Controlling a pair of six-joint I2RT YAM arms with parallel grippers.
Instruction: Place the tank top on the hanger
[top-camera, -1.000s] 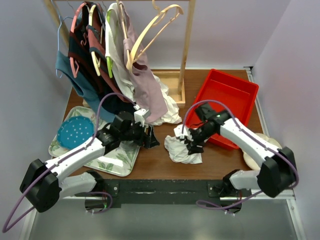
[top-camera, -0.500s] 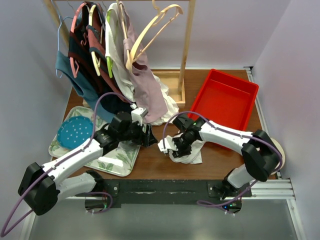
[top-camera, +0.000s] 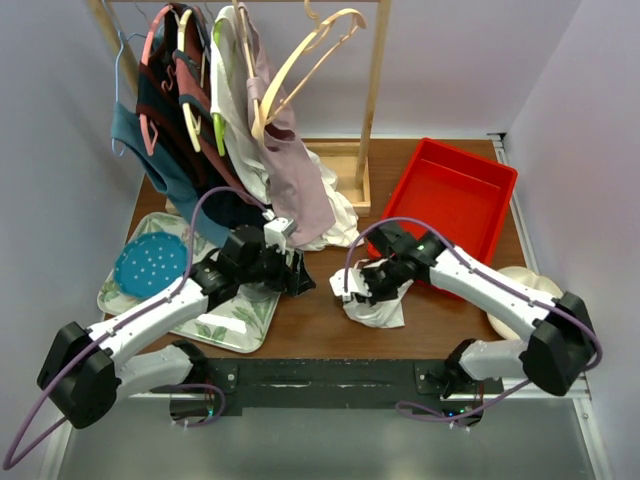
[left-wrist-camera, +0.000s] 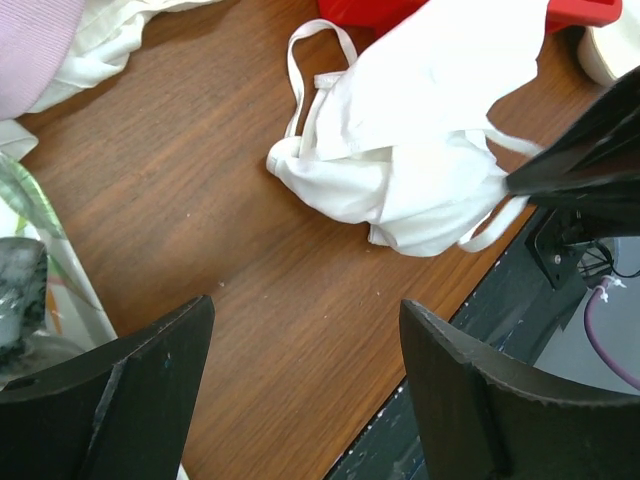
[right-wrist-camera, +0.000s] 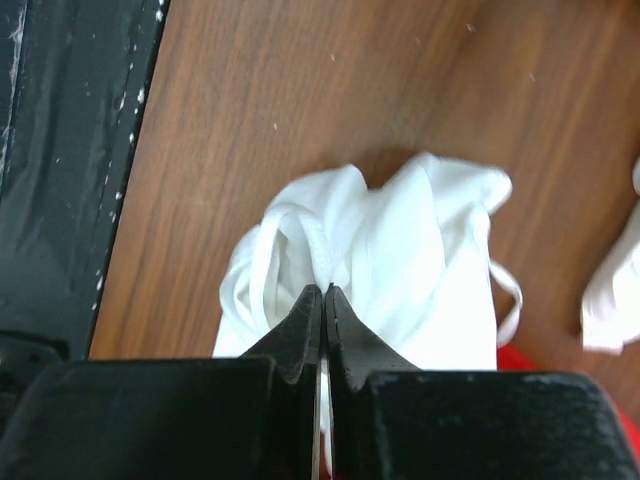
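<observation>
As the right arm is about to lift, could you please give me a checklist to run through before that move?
1. Right pincer shut on the tank top, fabric bunched at its tips: ok.
2. Left pincer open and empty: ok.
3. Cream hanger bare on the rack: ok.
4. Shoulder straps free of tangles: cannot tell.
5. Whole tank top gathered: not ok, most lies on the table.

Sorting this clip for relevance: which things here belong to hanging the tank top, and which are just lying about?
Job in hand:
tank top, pinched by the shut right gripper
cream hanger on the rack
open left gripper

Lying about:
red bin
floral tray
blue plate
mauve garment
green hanger
</observation>
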